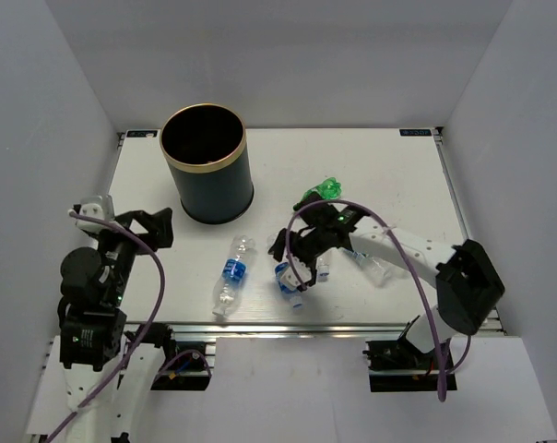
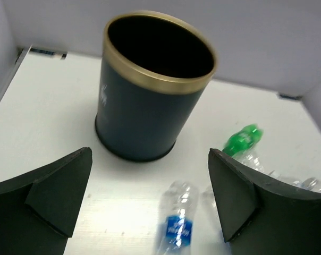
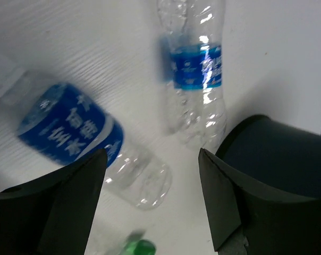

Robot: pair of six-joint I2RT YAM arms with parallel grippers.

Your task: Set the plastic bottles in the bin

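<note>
Left tool (image 2: pixel 150 199) is hanging at the near left of the bin (image 1: pixel 205 175), fingers spread full and carrying nothing. One blue-labelled bottle (image 1: pixel 231 275) is lying on its side on the bench (image 1: pixel 389 166) in front of the bin, close to the near edge. Right tool (image 3: pixel 152 196) is hovering in front of and to the right of the bin, over a loose cluster. Its fingers are standing apart and nothing is sitting between them yet. A second blue-labelled bottle (image 3: pixel 70 130) is lying slantwise there, partly under one finger rather than squarely in the gap. A clear bottle (image 1: pixel 377 267) is lying further right of the bin, beneath the right arm. A green bottle (image 1: pixel 325 191) is lying right of the bin, a little farther back. Four bottles are showing for certain, all outside the bin; a fifth is hard to separate in the cluster. The bin is standing upright, its inside too dark to read. Risks, as judgement: a finger landing on the slanted bottle instead of straddling it is likely to send it rolling toward the near edge or into its neighbours. Thin round plastic may be squirting out of a hard pinch. A low carry risks clipping the gold rim (image 2: pixel 160 79), and a left-arm reach could be nudging the bin.
</note>
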